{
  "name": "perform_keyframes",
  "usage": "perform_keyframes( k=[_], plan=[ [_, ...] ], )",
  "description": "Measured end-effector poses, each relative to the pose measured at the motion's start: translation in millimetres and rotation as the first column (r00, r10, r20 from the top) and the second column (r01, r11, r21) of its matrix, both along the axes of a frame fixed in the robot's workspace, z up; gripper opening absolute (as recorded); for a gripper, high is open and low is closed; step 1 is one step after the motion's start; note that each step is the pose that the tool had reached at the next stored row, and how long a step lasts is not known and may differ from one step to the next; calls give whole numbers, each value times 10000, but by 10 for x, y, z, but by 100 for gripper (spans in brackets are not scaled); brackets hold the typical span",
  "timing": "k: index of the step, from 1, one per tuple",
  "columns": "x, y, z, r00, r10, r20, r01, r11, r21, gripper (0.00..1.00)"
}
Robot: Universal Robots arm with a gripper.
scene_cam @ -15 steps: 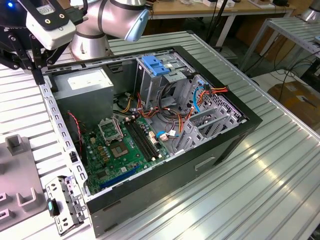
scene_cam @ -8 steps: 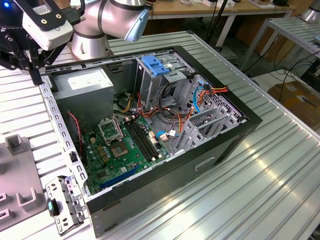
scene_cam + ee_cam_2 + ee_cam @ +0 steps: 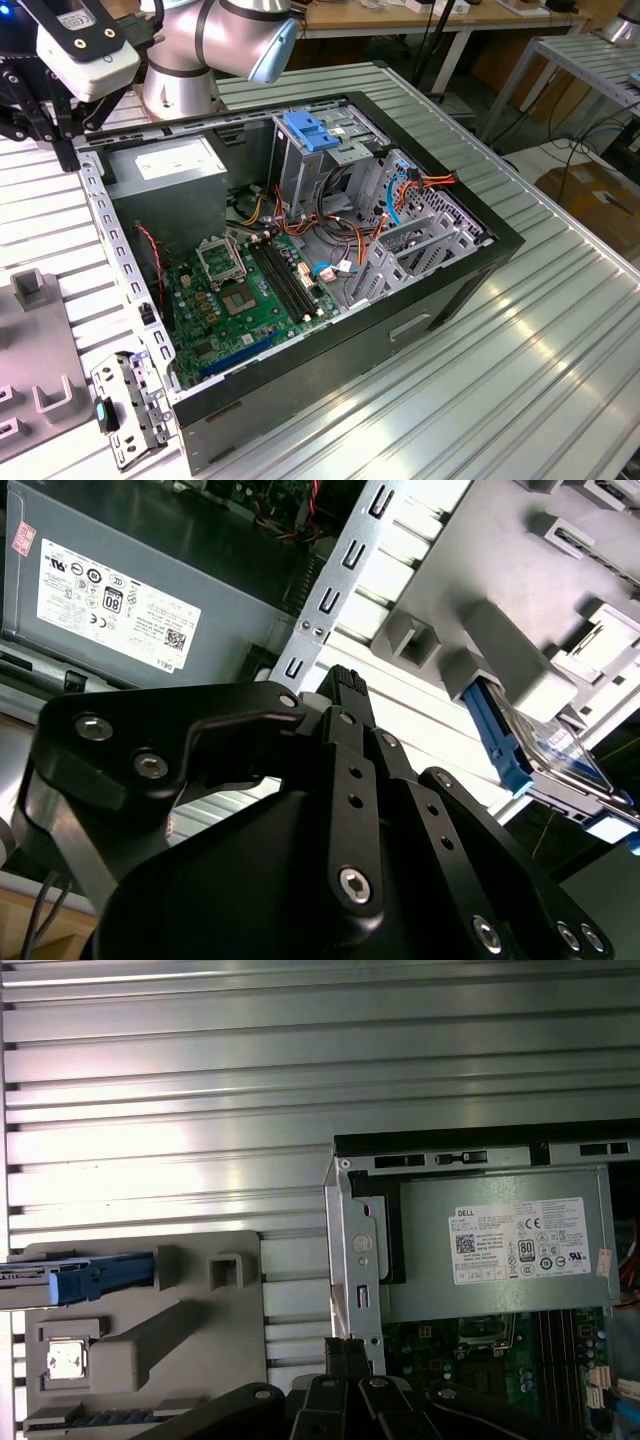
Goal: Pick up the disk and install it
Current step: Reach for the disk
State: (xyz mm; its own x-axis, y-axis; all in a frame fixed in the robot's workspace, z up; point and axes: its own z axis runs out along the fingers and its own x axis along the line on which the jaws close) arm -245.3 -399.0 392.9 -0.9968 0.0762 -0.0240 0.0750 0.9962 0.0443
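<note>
Disk: the disk is seen standing on edge in a slot of the grey holder, outside the computer case, with its blue side rail lying along one long edge.
Reason for placing: the slot is judged to keep the disk upright and steady, so that its flat sides are offered for a grasp from above.
Gripper: the gripper is held over the slatted metal table, beside the case's corner and near the holder, but apart from the disk.
Jaws: they are clenched on nothing; the disk is not grasped by them.
Progress: the disk is not yet lifted, so the installing is judged not begun.
Destination: the metal drive cage, topped by a blue latch, is judged to be where the disk is meant to go.
Surroundings: a grey power-supply box is set in the case corner nearest the gripper; a green motherboard is laid across the case floor.
Obstacles: the perforated case rim is placed between holder and interior, and loose coloured cables are strung beside the cage, where a snag is judged possible.
</note>
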Motion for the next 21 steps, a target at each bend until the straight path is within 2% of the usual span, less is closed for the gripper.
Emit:
perform_keyframes(
  k=[21],
  plan=[
    [-125, 0, -1, 10000, -1, 0, 1, 10000, 0, 11]
  ],
)
